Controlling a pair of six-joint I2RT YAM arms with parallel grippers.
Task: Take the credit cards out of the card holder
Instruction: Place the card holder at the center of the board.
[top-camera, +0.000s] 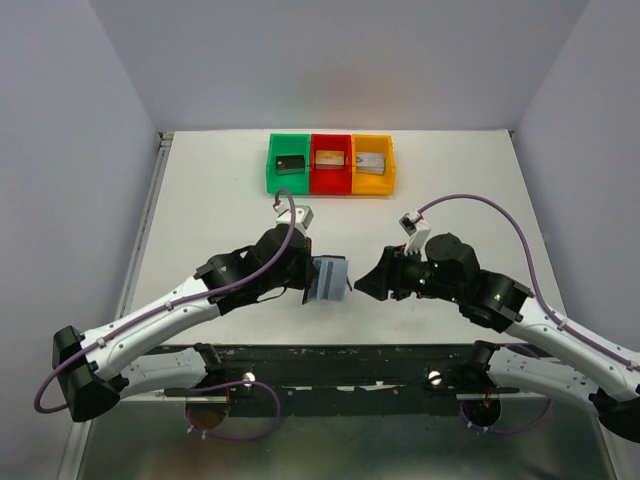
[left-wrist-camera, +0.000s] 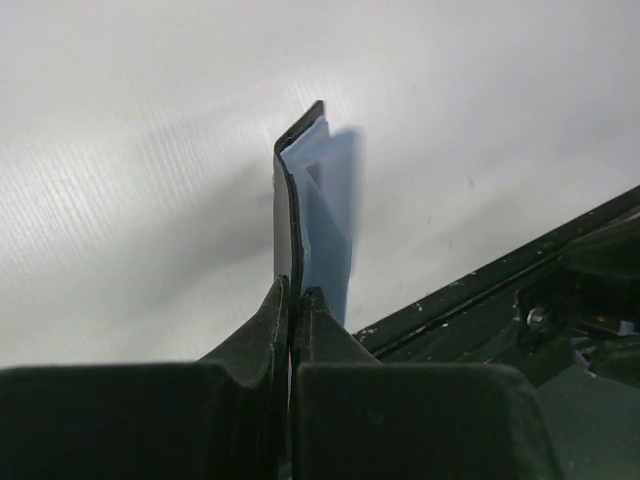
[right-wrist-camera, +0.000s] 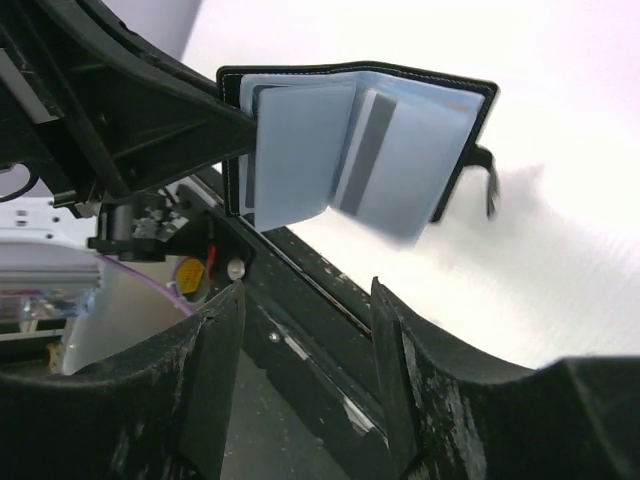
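The light, floppy holder (right-wrist-camera: 400, 150) hangs open over the table (top-camera: 200, 200), one cover clamped in the left gripper (left-wrist-camera: 293, 300), so the right gripper (right-wrist-camera: 308, 295), fingers apart just before it, should pinch what seems a thin, slick card (right-wrist-camera: 366, 150) by its sleeve-side edge.

card holder (right-wrist-camera: 350, 140): matt black cover, stitched edge; smooth translucent blue-grey plastic sleeves
surface (left-wrist-camera: 150, 200): matt white, finely ribbed
right tool (right-wrist-camera: 308, 300): matt black, scuffed

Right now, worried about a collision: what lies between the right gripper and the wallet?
Nothing: the right wrist view shows a bare gap from the open right gripper to the wallet.
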